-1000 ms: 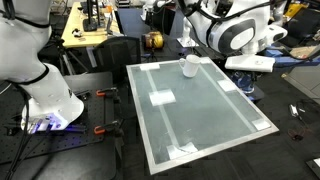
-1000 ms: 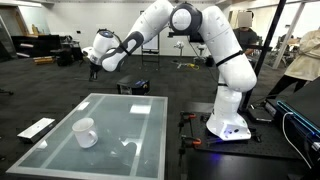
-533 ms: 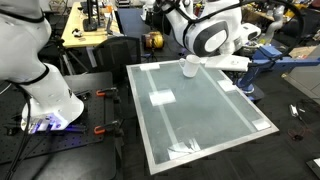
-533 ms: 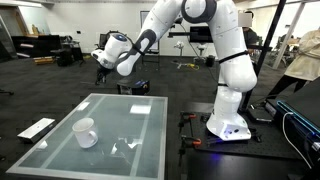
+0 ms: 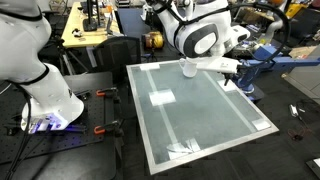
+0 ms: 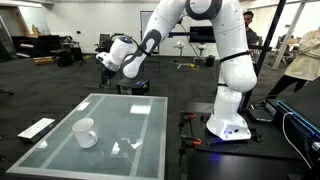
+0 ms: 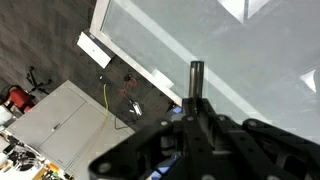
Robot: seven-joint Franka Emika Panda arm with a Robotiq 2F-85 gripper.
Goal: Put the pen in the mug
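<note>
Well, nearest to us in the wrist view, the gripper (image 7: 196, 118) is clenched on the pen (image 7: 196, 78), which juts straight out from between its fingers — a thin dark stick over the glass worktop (image 7: 250, 45). We judge the step in hand to be the carry toward the mug (image 6: 85, 132), which stands close to an edge of the worktop in an exterior view, well apart from the gripper. To do it well, we bring the pen tip over the mouth of the mug, turn the pen upright and lower it inside before letting go — the pen is long and the mug small, so a tilted drop could tip it. The mug looks empty to us; nothing stands up out of it.
</note>
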